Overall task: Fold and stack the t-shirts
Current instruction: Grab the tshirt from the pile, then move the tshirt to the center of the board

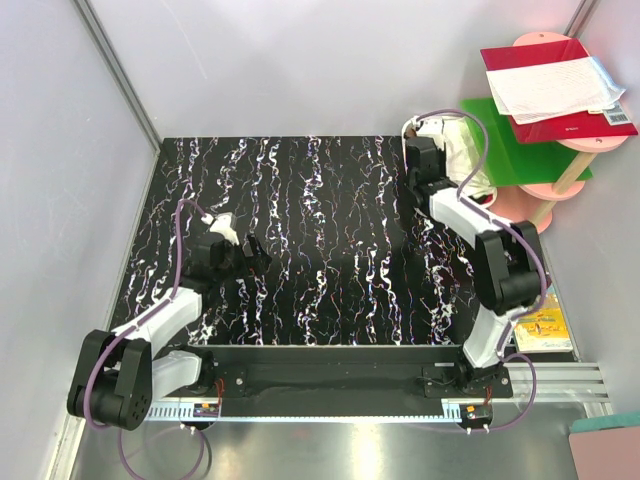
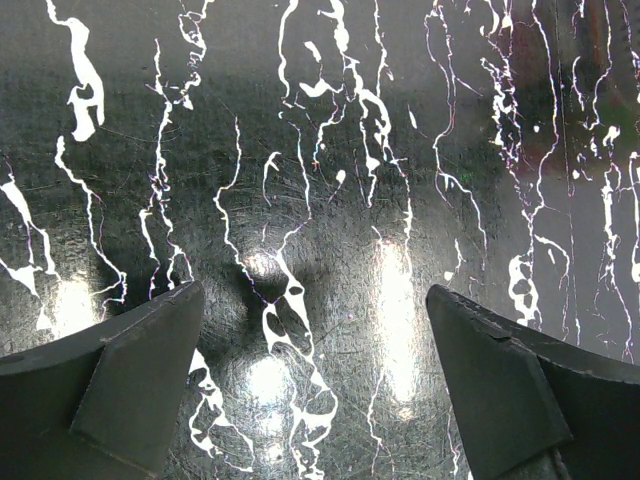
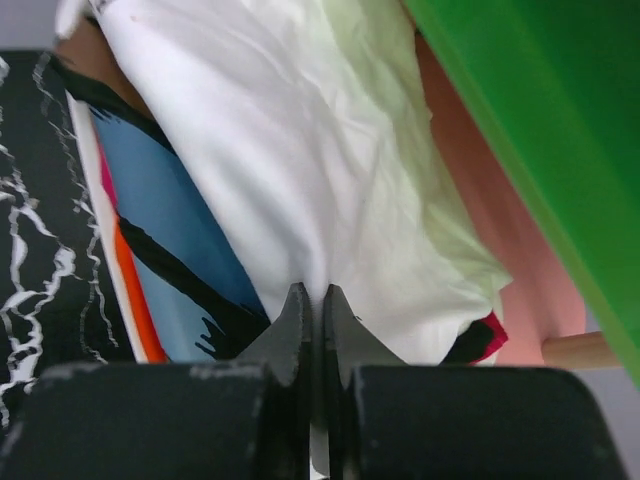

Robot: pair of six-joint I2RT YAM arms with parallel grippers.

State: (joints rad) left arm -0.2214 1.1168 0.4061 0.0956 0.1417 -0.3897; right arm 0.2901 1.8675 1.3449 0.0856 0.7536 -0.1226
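T-shirt (image 3: 300, 150), white, soft and creased, lies bunched directly ahead of your right gripper (image 3: 310, 296), whose jaws are pressed together on a thin fold of it. A rigid green shelf (image 3: 540, 130) overhangs just to that gripper's right. The risk is that you hold only a small pinch, so the limp cloth could slip free when pulled, or drag and snag under the shelf edge. Your left gripper (image 2: 315, 296) hangs spread wide, holding nothing, above the glossy black, white-veined surface (image 2: 330, 150).
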